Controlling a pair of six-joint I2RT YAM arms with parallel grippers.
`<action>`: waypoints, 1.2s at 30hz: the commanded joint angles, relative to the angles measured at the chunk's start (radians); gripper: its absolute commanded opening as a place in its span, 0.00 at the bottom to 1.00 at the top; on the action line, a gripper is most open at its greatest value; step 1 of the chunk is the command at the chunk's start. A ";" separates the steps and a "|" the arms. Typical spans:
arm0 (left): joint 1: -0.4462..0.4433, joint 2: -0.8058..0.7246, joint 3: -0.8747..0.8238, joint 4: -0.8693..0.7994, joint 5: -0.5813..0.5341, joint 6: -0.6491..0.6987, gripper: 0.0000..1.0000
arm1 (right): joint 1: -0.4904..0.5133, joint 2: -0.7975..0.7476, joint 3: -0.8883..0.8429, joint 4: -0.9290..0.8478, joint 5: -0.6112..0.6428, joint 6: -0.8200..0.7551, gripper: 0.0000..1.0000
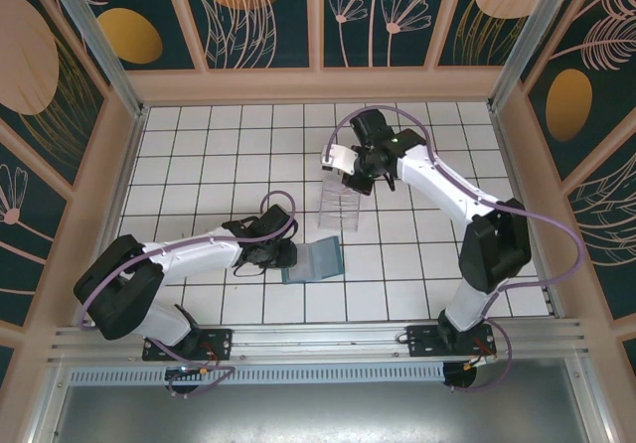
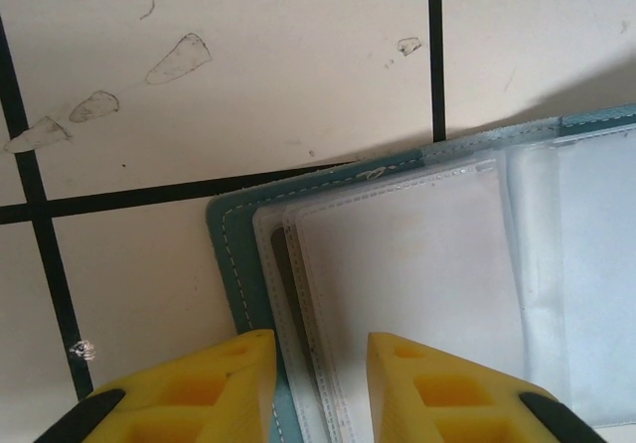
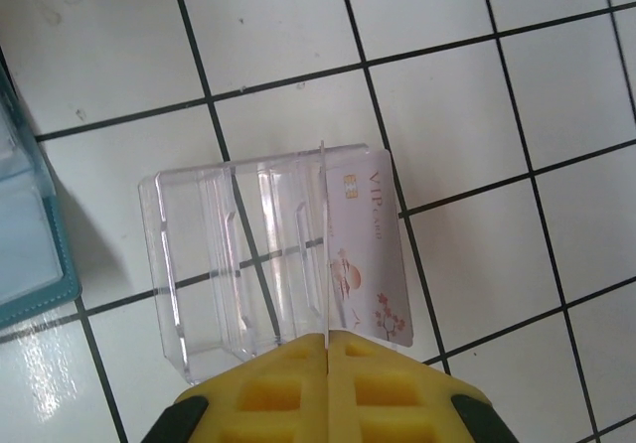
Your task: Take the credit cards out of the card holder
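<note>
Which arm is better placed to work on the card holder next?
Left. The left claw, open, sits at the edge of the card holder; the right claw is shut on a pale card over the clear tray.

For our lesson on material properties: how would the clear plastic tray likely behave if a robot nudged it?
The clear plastic tray is probably light: its walls look thin and see-through. Its moulded dividers suggest it stays stiff rather than flexing. On the glossy tiled table it may well slide at a nudge.
</note>
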 commanded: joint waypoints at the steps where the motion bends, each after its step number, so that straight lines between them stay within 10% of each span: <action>1: -0.005 -0.028 0.024 -0.029 -0.013 0.017 0.31 | -0.005 0.061 0.078 -0.105 0.028 -0.060 0.00; 36: -0.006 -0.082 -0.019 -0.030 -0.018 -0.009 0.30 | 0.003 0.341 0.286 -0.232 -0.006 -0.106 0.04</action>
